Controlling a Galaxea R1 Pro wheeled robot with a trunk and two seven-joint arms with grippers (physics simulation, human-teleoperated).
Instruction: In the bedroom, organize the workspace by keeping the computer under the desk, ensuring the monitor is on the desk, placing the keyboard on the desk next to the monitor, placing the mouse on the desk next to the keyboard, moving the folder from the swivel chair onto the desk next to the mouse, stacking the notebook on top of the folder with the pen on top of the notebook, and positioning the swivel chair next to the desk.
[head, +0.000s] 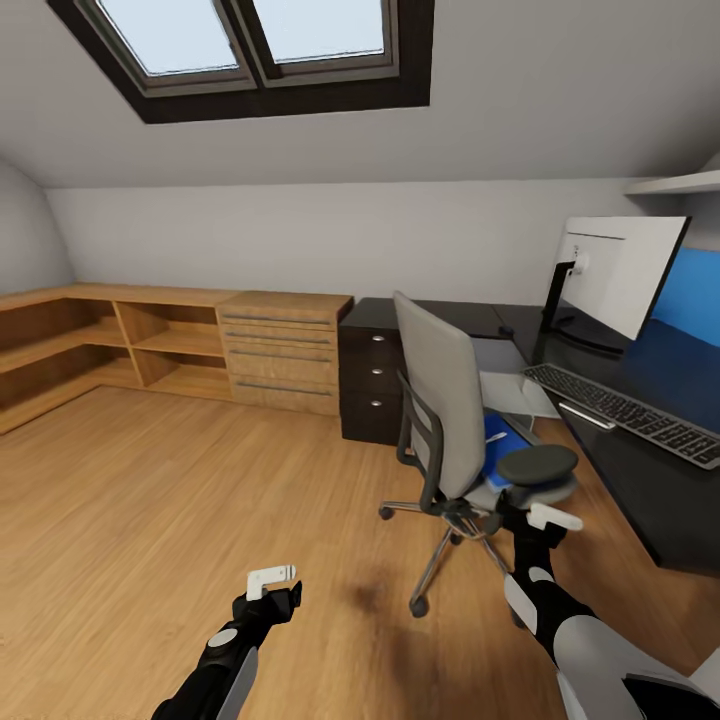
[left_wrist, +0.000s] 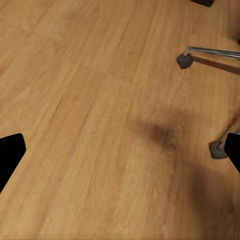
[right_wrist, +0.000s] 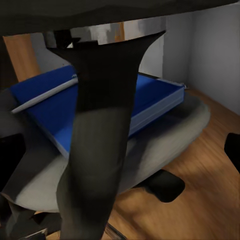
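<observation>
The grey swivel chair stands on the floor left of the black desk, its back towards me. The blue folder lies on its seat, also seen as folder behind the armrest post. On the desk stand the monitor and the keyboard. The light grey computer sits under the desk. My right gripper is open just below the chair's near armrest, its fingers either side of the post. My left gripper hangs open over bare floor. Mouse, notebook and pen: I cannot make them out.
A dark three-drawer unit closes the desk's left end. A low oak chest and open oak shelves line the back wall. The chair's castors are near my left gripper. Wooden floor stretches to the left.
</observation>
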